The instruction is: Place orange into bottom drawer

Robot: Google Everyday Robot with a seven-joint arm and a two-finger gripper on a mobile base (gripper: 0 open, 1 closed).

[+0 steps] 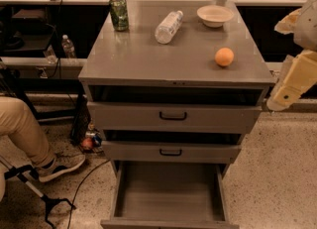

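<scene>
The orange (224, 57) sits on the grey cabinet top (163, 59), near its right edge. The bottom drawer (168, 193) is pulled out wide, and its plain grey inside holds nothing. The two upper drawers with black handles (173, 116) are almost shut. My gripper (290, 86) is at the right edge of the view, beside the cabinet's right side, higher than the orange and to its right. It touches nothing.
On the cabinet top stand a green can (119, 14), a clear bottle lying on its side (168, 26) and a beige bowl (214, 15). A seated person's leg and shoe (29, 143) are at the left. Cables and a small reddish thing (88, 143) lie on the floor.
</scene>
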